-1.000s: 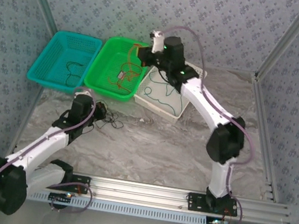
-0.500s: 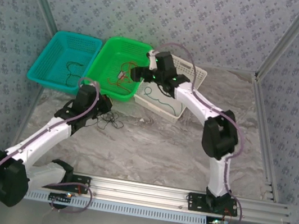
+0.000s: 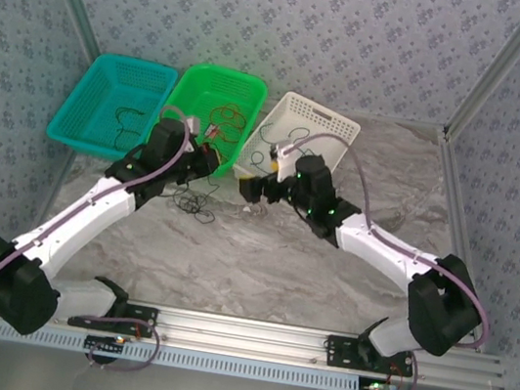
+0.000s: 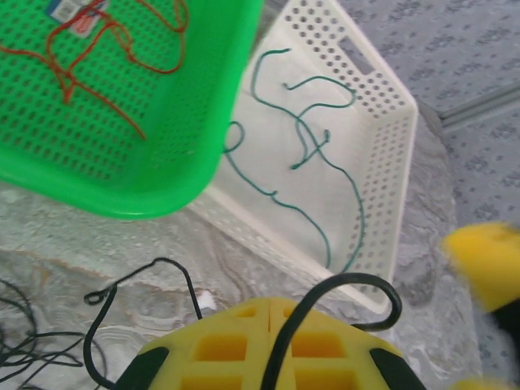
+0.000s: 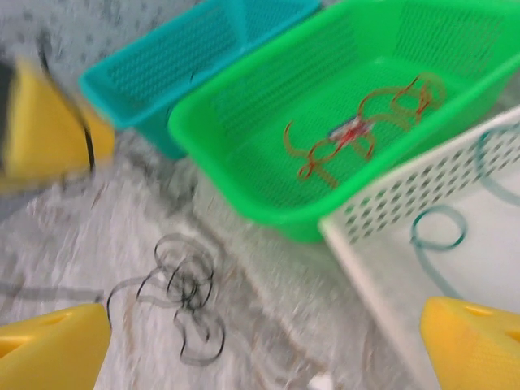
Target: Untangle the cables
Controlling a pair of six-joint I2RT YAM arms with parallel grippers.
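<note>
Patterned walls are closing in the table [image 3: 259, 264] on the left, far and right sides, and a metal rail [image 3: 248, 330] is running along its near edge. At the far left, a teal basket [image 3: 81, 107] is sitting close to the left wall with a thin black wire [image 3: 130, 118] lying in it. Just right of that, the left end effector [image 4: 270, 313] is hovering by the near rim of the green basket [image 4: 162, 191], its fingers pressed together and pinching a black cable [image 4: 357, 279] that is arching out to the right. A red cable [image 5: 351, 130] is lying inside the green basket. Loose black cables [image 3: 194, 206] are lying tangled on the table, just on the near side of that basket. Next to the right, the white basket [image 3: 327, 117] is holding a green cable [image 4: 309, 145]. The right end effector [image 5: 266, 313] is hanging over the table by the white basket's near-left corner, its fingers spread wide and gripping nothing. Right of the baskets and across the middle, bare table is lying open up to the right wall
</note>
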